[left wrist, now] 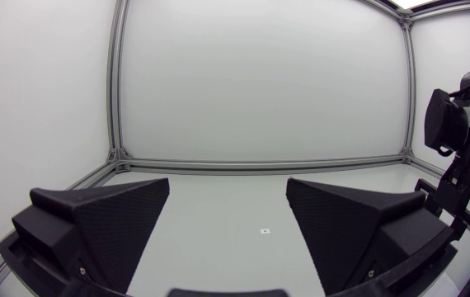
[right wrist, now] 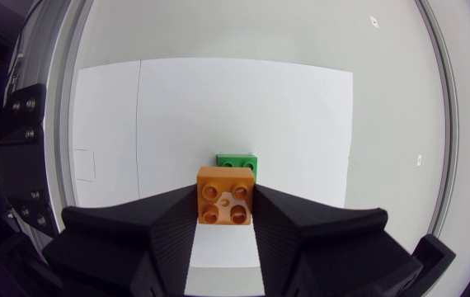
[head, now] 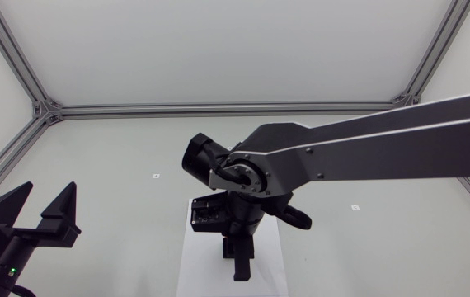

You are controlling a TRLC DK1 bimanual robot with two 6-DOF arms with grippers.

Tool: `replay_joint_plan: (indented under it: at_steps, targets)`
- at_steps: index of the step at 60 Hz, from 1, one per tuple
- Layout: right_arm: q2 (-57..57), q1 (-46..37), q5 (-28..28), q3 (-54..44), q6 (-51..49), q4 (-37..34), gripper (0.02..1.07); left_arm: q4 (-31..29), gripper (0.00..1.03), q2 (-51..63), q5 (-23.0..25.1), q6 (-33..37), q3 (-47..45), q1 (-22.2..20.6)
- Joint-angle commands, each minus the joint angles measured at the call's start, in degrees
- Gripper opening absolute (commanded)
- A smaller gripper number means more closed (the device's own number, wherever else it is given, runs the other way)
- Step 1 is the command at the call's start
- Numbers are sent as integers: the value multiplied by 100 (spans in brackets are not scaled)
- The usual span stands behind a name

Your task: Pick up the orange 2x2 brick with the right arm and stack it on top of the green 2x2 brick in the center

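Right claw (right wrist: 225, 203) gripped orange brick (right wrist: 226, 195); green brick (right wrist: 237, 162) sat near, 12 o'clock. Needed centring above, studs squared, straight press.

At the middle of the table (head: 119, 206), toward its near edge, a paper sheet (head: 192, 260). Above the sheet, at the end of the right arm (head: 383, 148) stretched in from the right side and past the middle, the right gripper (right wrist: 226, 200), fingers pointing down. Between those fingers, touched from both sides, the held brick (right wrist: 226, 195). Just ahead of it, flat on the sheet, the resting brick (right wrist: 237, 162). Far to the left, well apart from the sheet, the left gripper (head: 47, 196), fingers spread.
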Motion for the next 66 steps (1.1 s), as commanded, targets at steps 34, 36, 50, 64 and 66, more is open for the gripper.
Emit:
replay_joint_plan:
  at_steps: [34, 36, 50, 64, 66]
  targets:
    - [537, -6, 136, 308, -214, 26, 8, -65, 99, -32, 16, 33, -235, 5]
    - [546, -6, 136, 308, -214, 26, 8, -65, 99, -32, 16, 33, -235, 5]
    - [590, -85, 145, 334, -266, 8, 8, -65, 99, -32, 16, 33, -235, 5]
    - [660, -129, 145, 308, -302, 8, 8, -65, 99, -32, 16, 33, -235, 5]
    - [669, -138, 145, 299, -302, 17, 8, -65, 99, -32, 16, 33, -235, 5]
